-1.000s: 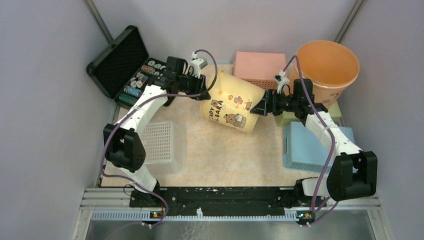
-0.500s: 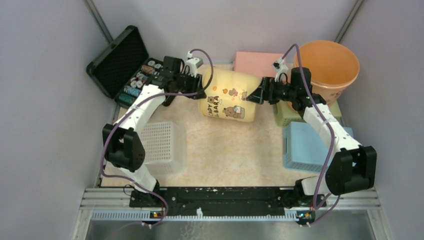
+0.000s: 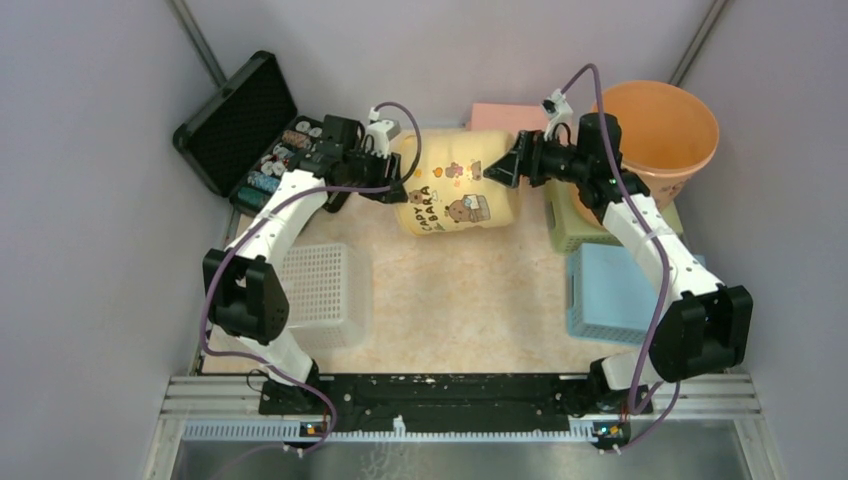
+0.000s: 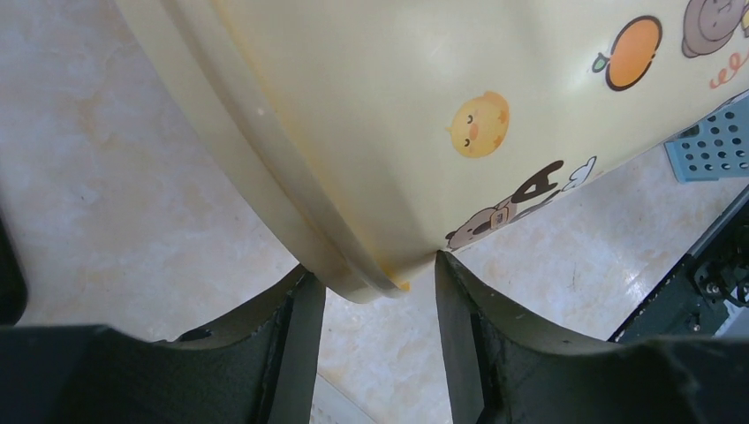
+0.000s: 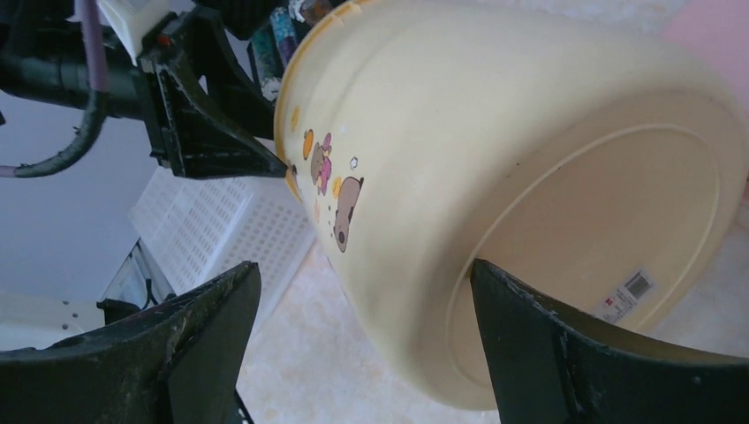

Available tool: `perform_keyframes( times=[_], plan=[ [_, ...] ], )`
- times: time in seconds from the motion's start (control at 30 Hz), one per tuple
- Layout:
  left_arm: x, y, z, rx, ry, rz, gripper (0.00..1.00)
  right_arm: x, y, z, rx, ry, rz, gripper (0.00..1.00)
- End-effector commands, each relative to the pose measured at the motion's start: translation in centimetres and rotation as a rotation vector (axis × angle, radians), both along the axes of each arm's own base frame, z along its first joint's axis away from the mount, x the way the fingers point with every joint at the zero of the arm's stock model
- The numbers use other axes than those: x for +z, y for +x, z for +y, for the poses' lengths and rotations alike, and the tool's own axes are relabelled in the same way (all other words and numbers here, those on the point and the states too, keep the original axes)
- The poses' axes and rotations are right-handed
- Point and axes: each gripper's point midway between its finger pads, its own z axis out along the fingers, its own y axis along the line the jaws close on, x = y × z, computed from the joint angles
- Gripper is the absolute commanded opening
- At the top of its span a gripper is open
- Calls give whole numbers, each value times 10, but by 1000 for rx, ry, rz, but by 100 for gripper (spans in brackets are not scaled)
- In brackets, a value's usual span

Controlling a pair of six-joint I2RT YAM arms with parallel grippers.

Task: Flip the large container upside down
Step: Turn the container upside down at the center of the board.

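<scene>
The yellow cartoon-printed bucket lies on its side near the far edge of the desk, seemingly lifted clear of it. The left end effector is clenched on its rim. The right end effector is spread wide by the base, contact unclear. By my judgement it is roughly half turned: the mouth must yet face down.

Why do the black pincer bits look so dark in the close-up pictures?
Right wrist view: the right pincer sits right by the lens, unlit and slightly soft, while the yellow container is sharp. Left wrist view: the left pincer looks dark against the bright container. Top external view: even light, nothing blurred.
</scene>
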Motion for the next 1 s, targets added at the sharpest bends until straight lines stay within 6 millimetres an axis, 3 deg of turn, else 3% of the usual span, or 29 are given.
perform_keyframes(
  times=[0.0,0.37,0.6,0.87,0.97],
  plan=[
    [43,-26,-35,-179,-162,-70,54,48,-28,53,232,108,-96,87],
    [15,-27,-16,-173,-111,-17,56,57,-27,74,271,108,-118,87],
    [10,-28,-1,-144,-88,-6,55,60,-25,88,300,108,-124,87],
    [-6,-30,21,-105,-32,39,56,52,-22,99,319,100,-112,87],
    [-13,-30,30,-76,-10,48,60,49,-22,100,323,97,-110,87]
  ],
)
